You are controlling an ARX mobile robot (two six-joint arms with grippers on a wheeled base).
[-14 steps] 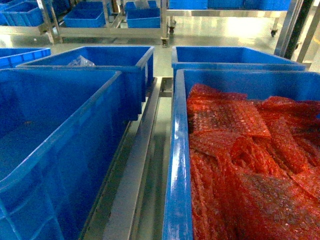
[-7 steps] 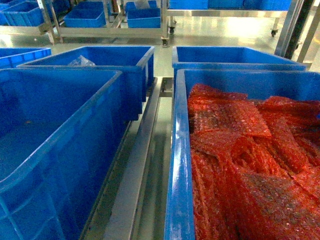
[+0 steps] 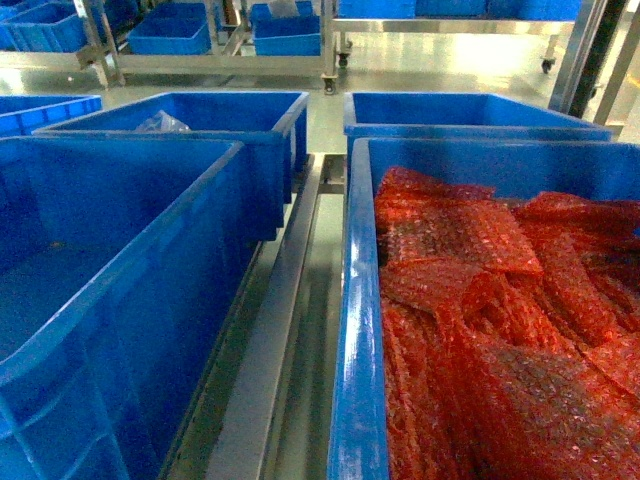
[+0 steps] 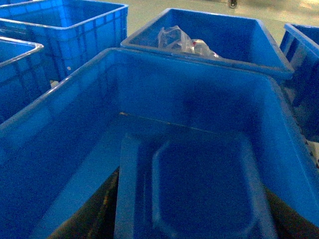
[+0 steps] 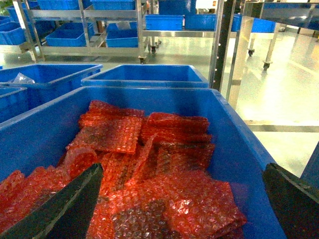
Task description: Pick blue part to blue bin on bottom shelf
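In the left wrist view a flat blue part (image 4: 199, 189) with a raised rounded-rectangle face lies between the dark fingers (image 4: 102, 211) of my left gripper (image 4: 194, 221), which is half open. The part is inside a large blue bin (image 4: 189, 94). This is the near left bin (image 3: 120, 300) in the head view, where neither gripper shows. The bins stand on the bottom shelf, whose steel rail (image 3: 285, 310) runs between them. My right gripper (image 5: 179, 206) is open above a bin (image 5: 234, 139) of red bubble wrap (image 5: 149, 164), holding nothing.
Behind the left bin stands another blue bin (image 3: 200, 120) with a clear plastic bag (image 3: 162, 123) in it. An empty blue bin (image 3: 470, 110) stands behind the bubble-wrap bin. Steel racks with more blue crates (image 3: 285, 35) line the far floor. A rack post (image 3: 580, 55) rises at right.
Almost nothing differs. Only the shading and reflections inside the near left bin shift slightly.
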